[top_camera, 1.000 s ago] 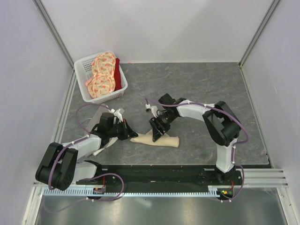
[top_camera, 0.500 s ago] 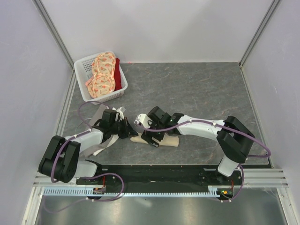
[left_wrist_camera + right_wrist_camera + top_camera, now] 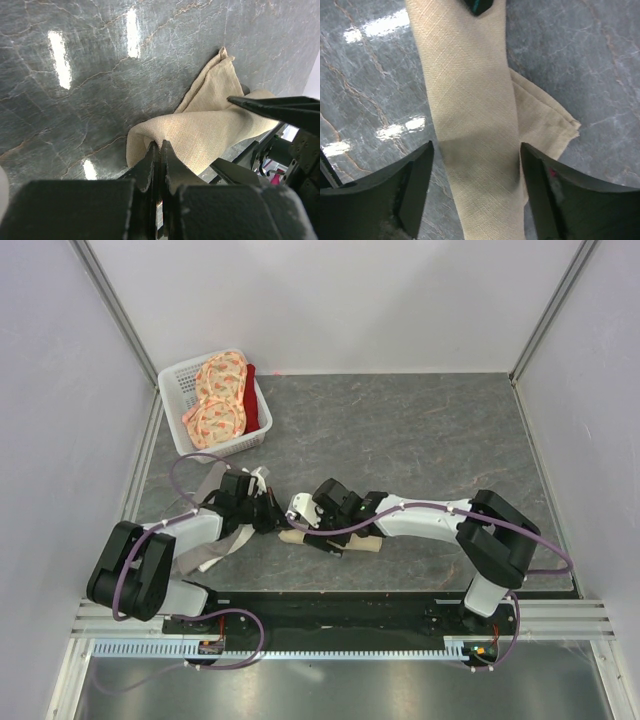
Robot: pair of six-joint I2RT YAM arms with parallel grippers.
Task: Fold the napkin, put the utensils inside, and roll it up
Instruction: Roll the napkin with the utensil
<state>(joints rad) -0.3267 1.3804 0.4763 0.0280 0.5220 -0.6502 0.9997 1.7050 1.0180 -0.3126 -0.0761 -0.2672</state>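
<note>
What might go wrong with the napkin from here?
1. The right pincer stands open astride the napkin, and a loose corner sticks out. Closing or lifting there could undo the roll.
2. The left pincer is shut at the napkin's end, so a pull might drag the whole bundle.
3. A teal tip, likely the fork, peeks out of one end and could slide out.

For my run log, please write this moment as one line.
left gripper: shut on napkin end | right gripper: open, straddling the napkin

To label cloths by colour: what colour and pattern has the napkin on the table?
Plain beige napkin, no pattern; the right wrist view shows it best.
</note>
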